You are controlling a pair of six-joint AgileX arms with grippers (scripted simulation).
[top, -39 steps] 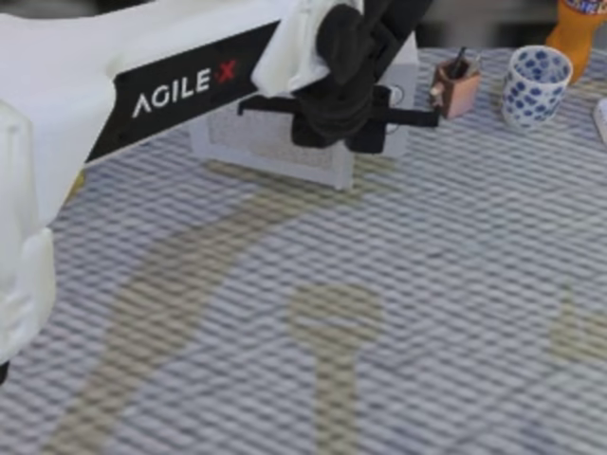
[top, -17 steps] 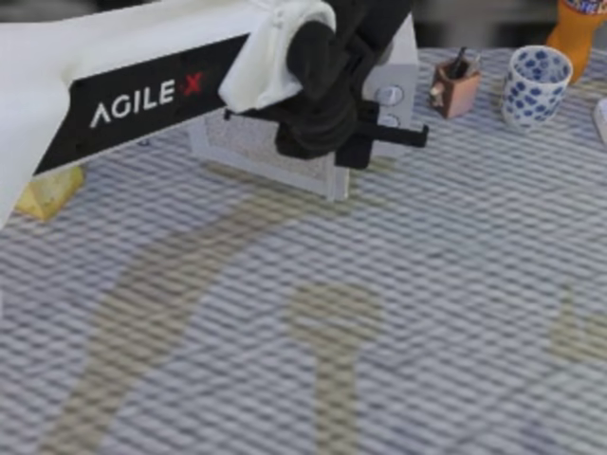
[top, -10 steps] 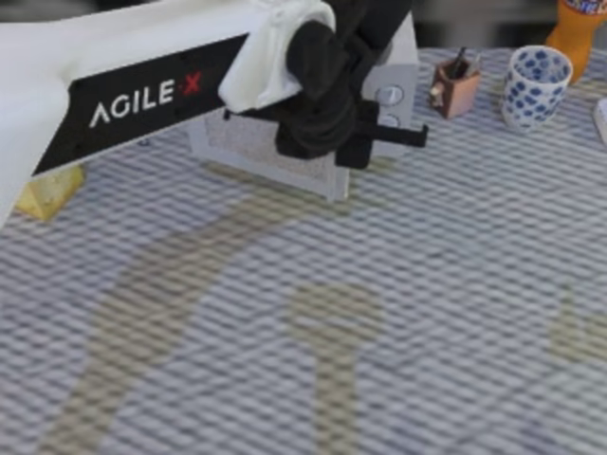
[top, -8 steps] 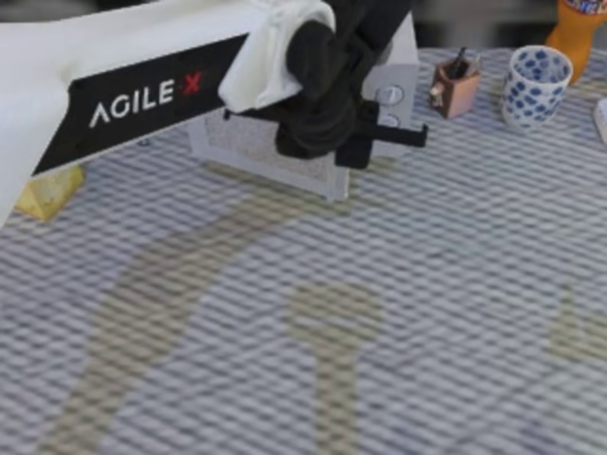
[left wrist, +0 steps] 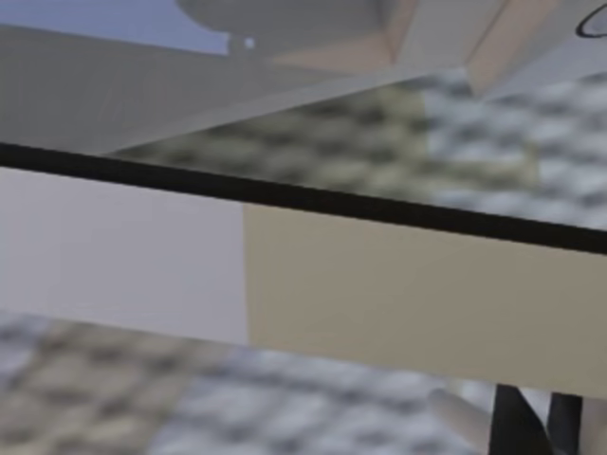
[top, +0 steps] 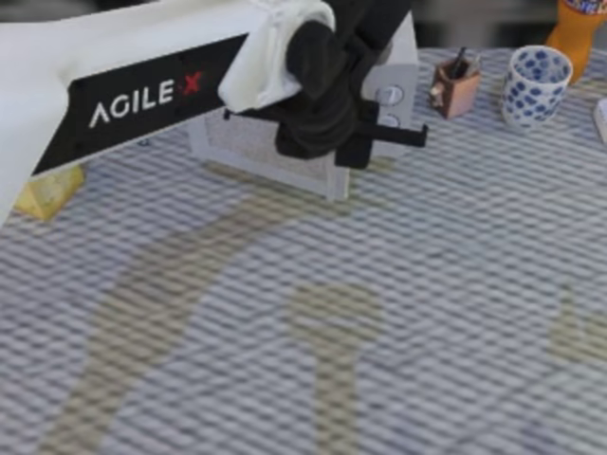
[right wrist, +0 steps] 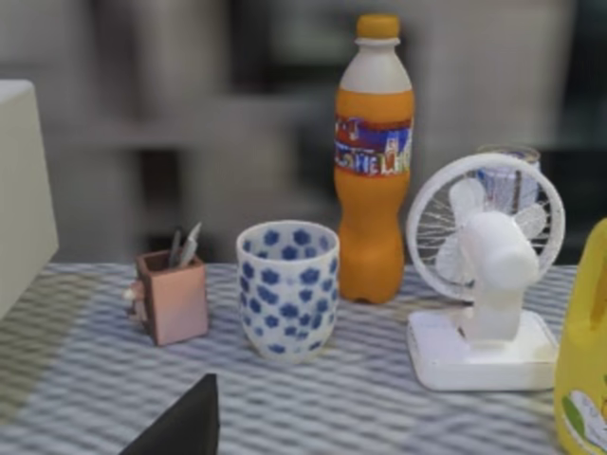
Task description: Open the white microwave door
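The white microwave (top: pixel 396 68) stands at the far middle of the table, its two round knobs facing me. Its door (top: pixel 266 150), with the grey mesh window, stands swung a little way out from the body. My left arm reaches across from the left. My left gripper (top: pixel 347 142) sits over the door's free edge, beside the knob panel, shut on the door. The black wrist hides the contact itself. A pale edge of the microwave (left wrist: pixel 398 294) fills the left wrist view at close range. My right gripper (right wrist: pixel 186 427) is parked outside the top view.
Right of the microwave stand a pink pen holder (top: pixel 456 85), a blue-flowered cup (top: pixel 536 85) and an orange bottle (top: pixel 579 28). A white fan (right wrist: pixel 484 284) and a yellow jug (right wrist: pixel 588 360) are farther right. A yellow block (top: pixel 47 190) lies at the left.
Between the oldest frame and one second ago, my left gripper drew toward the near left and the door swung out with it. Nothing has moved since.
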